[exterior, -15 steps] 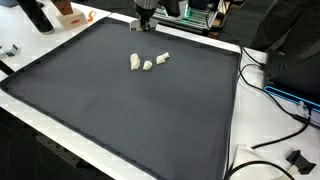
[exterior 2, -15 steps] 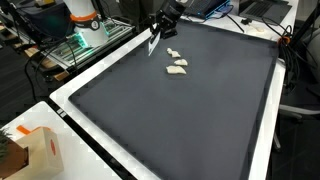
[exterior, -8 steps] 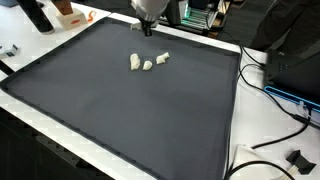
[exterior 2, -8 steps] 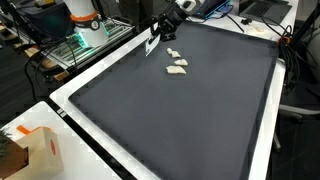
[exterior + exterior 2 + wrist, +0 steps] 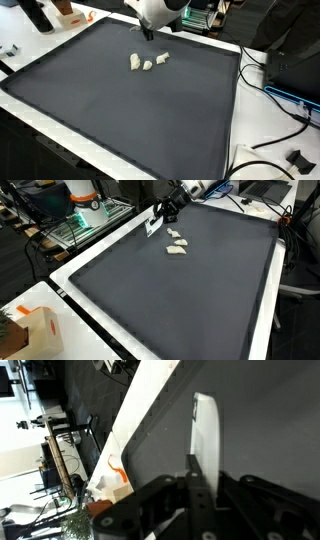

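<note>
Gripper (image 5: pixel 159 218) is hanging over the far edge of the black mat (image 5: pixel 120 115), jaws pinched on a thin white strip (image 5: pixel 205 428). Three small white chunks (image 5: pixel 148 63) sit on the mat close by.

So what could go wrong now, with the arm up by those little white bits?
1. The three bits are small and lie close together. If the fingers come down on one, they may well knock the others away.
2. The fingers hang near the far edge of the mat, so a nudged bit could slide off it.
</note>
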Controlling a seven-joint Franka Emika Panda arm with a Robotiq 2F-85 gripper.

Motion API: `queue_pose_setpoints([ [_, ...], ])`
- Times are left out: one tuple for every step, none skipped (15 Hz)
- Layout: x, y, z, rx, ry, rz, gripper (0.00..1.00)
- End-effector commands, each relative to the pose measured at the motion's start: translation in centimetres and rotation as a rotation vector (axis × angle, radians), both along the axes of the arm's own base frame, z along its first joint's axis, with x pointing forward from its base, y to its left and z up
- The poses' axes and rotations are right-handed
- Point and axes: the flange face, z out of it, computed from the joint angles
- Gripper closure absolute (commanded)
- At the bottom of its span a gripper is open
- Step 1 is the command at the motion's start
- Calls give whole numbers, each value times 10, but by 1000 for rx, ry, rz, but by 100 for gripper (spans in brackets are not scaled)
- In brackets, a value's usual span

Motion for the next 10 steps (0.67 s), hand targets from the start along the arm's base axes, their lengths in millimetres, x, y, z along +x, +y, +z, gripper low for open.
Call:
queue_pose_setpoints([
  [8,10,-4,-31,40,82,99],
  [9,13,-5,-33,43,103,99],
  [11,17,-5,-35,47,125,99],
  [12,20,-5,-37,48,146,99],
  [13,24,-6,-36,54,172,99],
  [14,28,-6,-34,58,195,99],
  [15,31,-6,-32,64,216,99],
  [15,35,-6,-31,69,239,99],
  [16,38,-6,-27,74,261,99],
  [15,41,-6,-26,80,280,99],
])
